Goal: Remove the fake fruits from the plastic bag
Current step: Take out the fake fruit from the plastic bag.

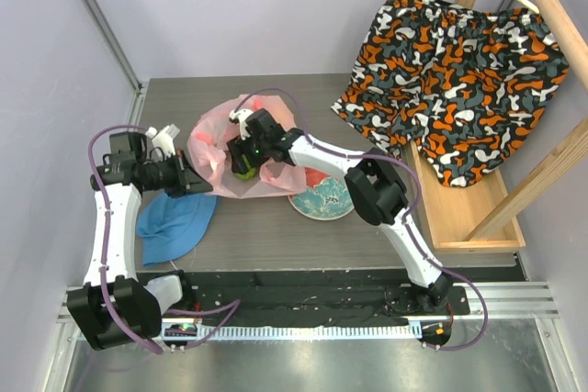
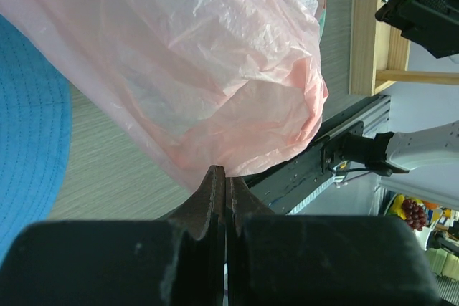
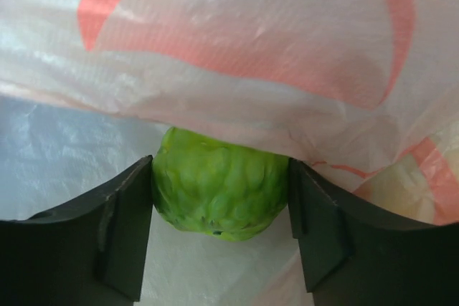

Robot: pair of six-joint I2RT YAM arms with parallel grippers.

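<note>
top external: the plastic bag lies slumped mid-table, its longer run from 10 o'clock to 4 o'clock, with the right arm's cable arching at its 12 o'clock. the right gripper sits over the bag's middle with a green fruit between its fingers. the left gripper is at the bag's 8 o'clock edge, and a blue hat lies beyond it at 7 o'clock.

left wrist: the jaws are pressed fully together, and a fold of pink film looks pinched at their tips. the bag balloons toward 12 o'clock. the film is thin, limp and slippery, so it would likely slide or tear under a hard tug. a bunched fold is the surest hold.

right wrist: the fingers stand fairly wide, each touching a flank of the fruit, so it looks gripped across its middle. film drapes over its 12 o'clock side. the fruit is bumpy and near round, with no clear long axis, and a dark dimple faces 6 o'clock. it is probably light, hard and glossy, so a squeeze across its widest part suits it.
</note>
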